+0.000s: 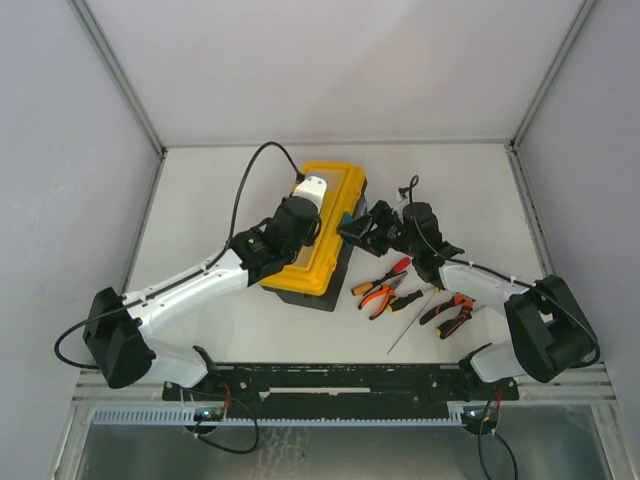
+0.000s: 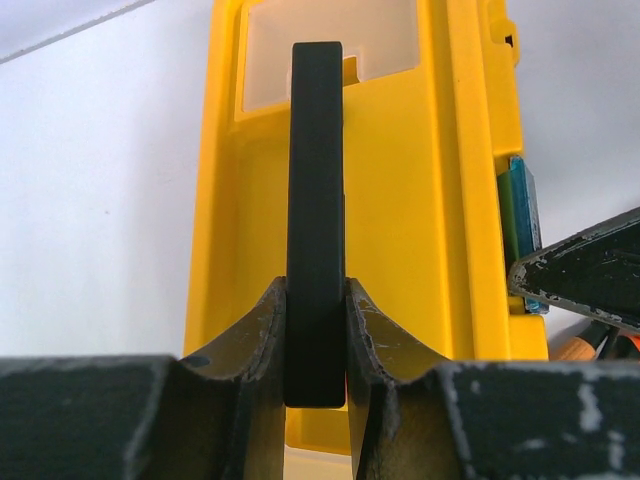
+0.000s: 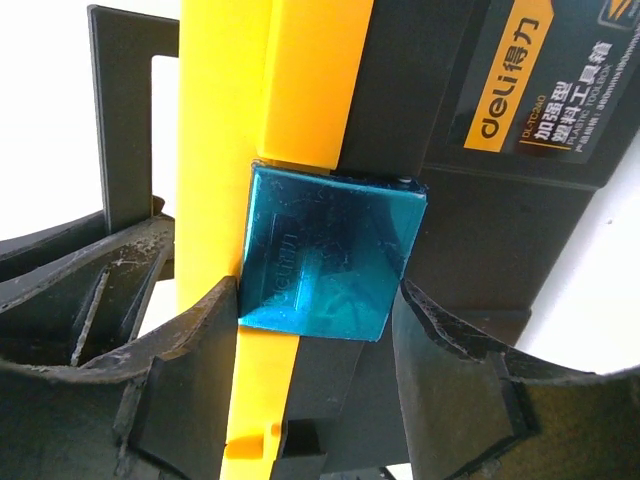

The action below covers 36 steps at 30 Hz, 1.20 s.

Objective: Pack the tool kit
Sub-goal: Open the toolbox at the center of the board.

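Left pincer fills the foreground of its wrist view, clamped on the black handle of the toolbox. Right pincer is closed across the teal latch, a finger at either edge. The box sits mid-counter, yellow lid down. The pliers and screwdrivers lie loose on the counter to its right.

Risk: a pull on the handle before the latch releases would drag or tip the whole box, and the glossy latch may slip free.

Both arms reach forward from the near edge and converge, left wrist above the lid, right wrist at the box's side.
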Tool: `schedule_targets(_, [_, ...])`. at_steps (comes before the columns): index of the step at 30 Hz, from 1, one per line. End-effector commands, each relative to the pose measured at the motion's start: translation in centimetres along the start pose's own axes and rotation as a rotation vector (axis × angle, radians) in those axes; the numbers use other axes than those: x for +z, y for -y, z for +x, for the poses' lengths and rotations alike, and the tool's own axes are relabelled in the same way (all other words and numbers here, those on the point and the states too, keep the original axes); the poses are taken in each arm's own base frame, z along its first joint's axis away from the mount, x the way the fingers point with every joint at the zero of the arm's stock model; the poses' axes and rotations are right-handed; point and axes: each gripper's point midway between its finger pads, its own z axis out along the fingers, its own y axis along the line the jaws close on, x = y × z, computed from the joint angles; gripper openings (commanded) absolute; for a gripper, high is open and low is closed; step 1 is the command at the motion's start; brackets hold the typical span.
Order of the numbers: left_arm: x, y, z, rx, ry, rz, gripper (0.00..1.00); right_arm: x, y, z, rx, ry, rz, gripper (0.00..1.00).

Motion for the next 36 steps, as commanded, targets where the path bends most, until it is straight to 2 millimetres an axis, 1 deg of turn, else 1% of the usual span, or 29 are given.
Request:
schedule_targets(1, [-0.3,-0.5,5.4,0.191,-0.193,-0.030,0.00,-0.5,-2.1,-2.4,-0.263,0.111,0.050,0.00])
schedule_targets(5, [-0.3,-0.4,5.3,0.197,-0.190,-0.030,0.00,-0.7,-2.1,-2.3,-0.280,0.107,0.064,0.00])
schedule_targets(8, [-0.3,-0.2,5.2,0.188,-0.184,-0.021,0.00,-0.4,-2.5,-1.8,-0.272,0.083,0.027,0.00])
schedule_targets(11, [-0.4,-0.3,5.1,0.174,-0.178,-0.028,0.00,-0.6,-2.2,-2.2,-0.218,0.089,-0.011,0.00])
schedule_targets(12, [-0.5,-0.4,5.2,0.166,-0.178,-0.032,0.00,-0.9,-2.1,-2.5,-0.195,0.095,-0.036,0.03])
schedule_targets(13, [-0.5,-0.4,5.2,0.157,-0.177,-0.030,0.00,-1.1,-1.5,-2.6,-0.171,0.095,-0.055,0.12])
schedule_targets(16, [-0.5,0.0,5.5,0.115,-0.180,0.004,0.00,-1.3,-1.2,-2.6,-0.126,0.072,-0.156,0.41])
schedule_targets(18, [-0.3,0.3,5.8,0.074,-0.188,0.036,0.00,-1.0,-1.1,-2.2,-0.089,0.038,-0.219,0.56])
schedule_targets(19, [-0.3,0.3,5.9,0.054,-0.194,0.053,0.00,-0.9,-1.7,-2.2,-0.085,0.035,-0.281,0.63])
schedule_targets(22, [-0.2,0.4,6.1,-0.009,-0.200,0.113,0.00,-0.5,-2.2,-2.0,0.005,0.007,-0.414,0.73])
schedule_targets(23, [-0.2,0.4,6.1,-0.038,-0.203,0.142,0.00,-0.4,-2.7,-2.0,0.020,0.003,-0.468,0.83])
schedule_targets(24, [-0.3,0.2,6.1,-0.062,-0.201,0.159,0.00,-0.4,-3.0,-2.0,0.041,0.000,-0.518,0.88])
schedule_targets(25, [-0.3,0.2,6.2,-0.083,-0.202,0.180,0.00,-0.1,-2.9,-2.1,0.067,-0.002,-0.542,0.90])
schedule_targets(27, [-0.3,0.3,6.4,-0.111,-0.200,0.222,0.00,0.7,-2.7,-2.0,0.071,-0.021,-0.543,0.87])
schedule_targets(31, [0.0,0.2,7.2,-0.151,-0.221,0.264,0.00,1.6,-2.7,-1.9,0.097,-0.035,-0.543,0.89])
schedule_targets(33, [0.3,0.2,7.5,-0.192,-0.224,0.285,0.00,2.2,-2.7,-1.4,0.111,-0.045,-0.540,0.89])
schedule_targets(34, [0.4,0.1,7.6,-0.218,-0.227,0.289,0.00,2.5,-2.8,-1.1,0.115,-0.050,-0.541,0.91])
schedule_targets(36, [0.7,-0.2,7.7,-0.264,-0.233,0.298,0.00,3.0,-3.5,-0.4,0.105,-0.070,-0.557,0.94])
